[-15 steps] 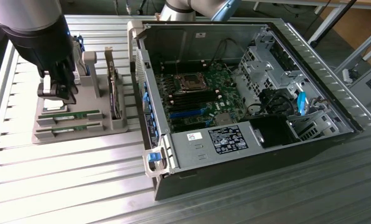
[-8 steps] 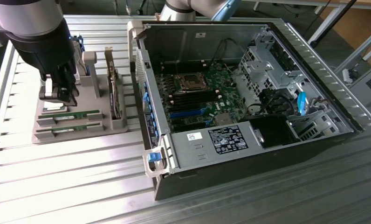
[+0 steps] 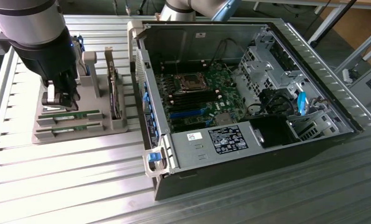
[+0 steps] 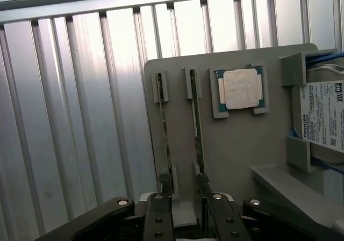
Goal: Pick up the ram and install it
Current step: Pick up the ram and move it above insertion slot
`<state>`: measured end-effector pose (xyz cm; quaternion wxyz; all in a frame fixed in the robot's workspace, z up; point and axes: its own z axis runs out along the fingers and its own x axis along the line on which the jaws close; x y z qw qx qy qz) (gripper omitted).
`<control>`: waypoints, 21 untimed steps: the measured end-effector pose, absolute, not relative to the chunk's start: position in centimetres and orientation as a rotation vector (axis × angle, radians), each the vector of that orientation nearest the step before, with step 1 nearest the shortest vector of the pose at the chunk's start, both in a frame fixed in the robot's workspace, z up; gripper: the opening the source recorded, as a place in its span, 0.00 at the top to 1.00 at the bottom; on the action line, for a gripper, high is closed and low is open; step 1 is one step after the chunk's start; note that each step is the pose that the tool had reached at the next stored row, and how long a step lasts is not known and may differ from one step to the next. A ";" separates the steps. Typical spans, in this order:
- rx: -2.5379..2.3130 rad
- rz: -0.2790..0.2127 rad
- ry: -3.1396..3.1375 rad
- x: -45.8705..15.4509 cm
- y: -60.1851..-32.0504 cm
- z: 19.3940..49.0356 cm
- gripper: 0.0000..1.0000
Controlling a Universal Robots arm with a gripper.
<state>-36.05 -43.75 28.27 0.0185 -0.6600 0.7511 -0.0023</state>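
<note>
Two green ram sticks stand on edge in slots of a grey holder (image 3: 61,135): one ram stick (image 3: 73,114) behind, another ram stick (image 3: 73,125) in front. In the wrist view they show edge-on, one ram stick (image 4: 164,128) beside the other ram stick (image 4: 198,128). My gripper (image 3: 58,99) hangs just above their ends at the exterior view's left. It is open and holds nothing. In the wrist view the gripper (image 4: 184,190) has one dark finger (image 4: 159,214) roughly in line with each stick.
The holder also carries a square silver processor chip (image 4: 240,87) and a hard drive (image 4: 322,117) lying flat. An open computer case (image 3: 248,154) with its motherboard (image 3: 198,93) lies at the exterior view's right. Ribbed metal table (image 3: 61,182) all around.
</note>
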 end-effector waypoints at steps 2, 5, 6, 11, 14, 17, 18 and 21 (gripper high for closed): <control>-2.050 -0.007 2.332 -36.1 -43.8 28.1 0.70; -2.050 -0.007 2.332 -36.0 -43.9 27.8 0.70; -2.050 -0.007 2.332 -36.0 -43.9 27.7 0.70; -2.050 -0.007 2.332 -36.0 -43.9 27.3 0.70; -2.050 -0.007 2.331 -36.0 -43.9 27.0 0.70; -2.050 -0.007 2.331 -36.0 -43.9 26.8 0.70; -2.050 -0.007 2.331 -36.1 -43.9 26.7 0.70; -2.050 -0.007 2.331 -36.2 -44.0 26.5 0.70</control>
